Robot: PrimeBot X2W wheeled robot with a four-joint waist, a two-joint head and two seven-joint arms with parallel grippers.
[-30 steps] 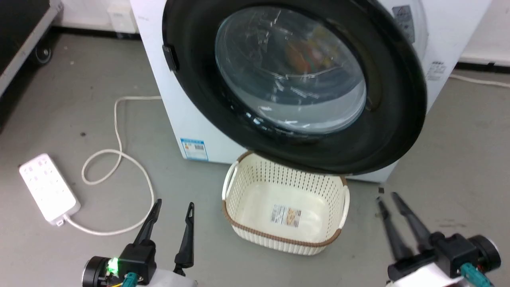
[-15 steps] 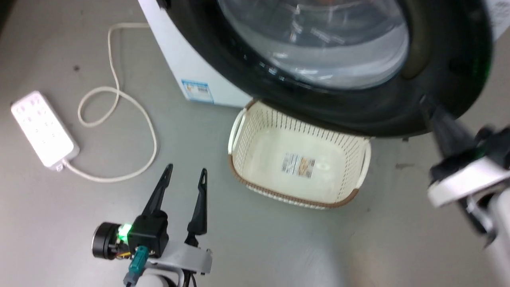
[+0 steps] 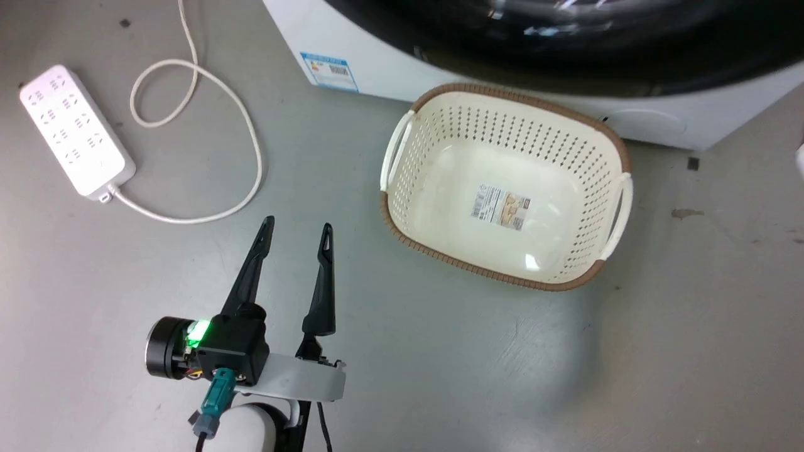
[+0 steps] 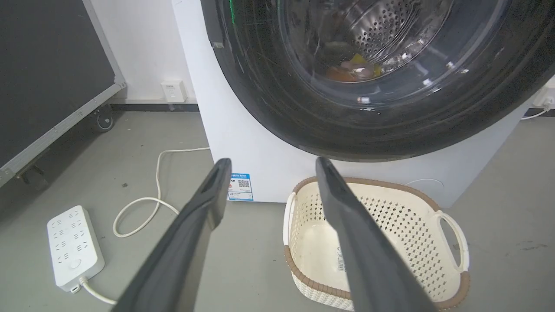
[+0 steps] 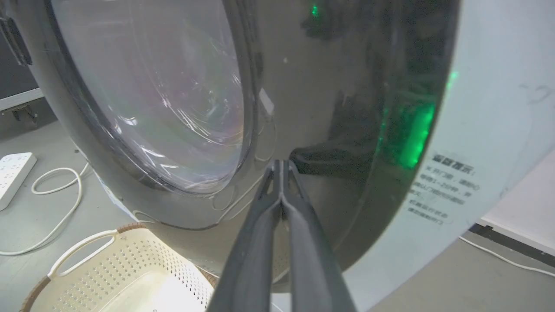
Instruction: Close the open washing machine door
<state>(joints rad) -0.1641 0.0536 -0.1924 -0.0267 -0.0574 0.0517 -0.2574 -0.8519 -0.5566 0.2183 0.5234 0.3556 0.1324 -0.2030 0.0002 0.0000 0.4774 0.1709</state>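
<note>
The washing machine door (image 5: 303, 86) has a black rim around a bulging glass window (image 5: 151, 86) and lies close against the white washing machine (image 5: 477, 108). I cannot tell whether it is latched. My right gripper (image 5: 281, 164) is shut with nothing in it, and its tips touch the door's black rim beside the window. In the head view the door (image 3: 565, 44) runs along the top edge above the machine's front (image 3: 389, 69). My left gripper (image 3: 298, 225) hangs open over the floor, pointing at the machine (image 4: 225, 130) and the door (image 4: 269, 86).
A cream perforated basket (image 3: 402, 213) stands empty on the floor in front of the machine. A white power strip (image 3: 75, 132) and its looped cord (image 3: 251, 144) lie to the left. A black case on casters (image 4: 43, 78) stands farther left.
The head camera has tilted down. My right gripper moved across to the door's rim. The door swung in toward the machine and no longer overhangs the basket.
</note>
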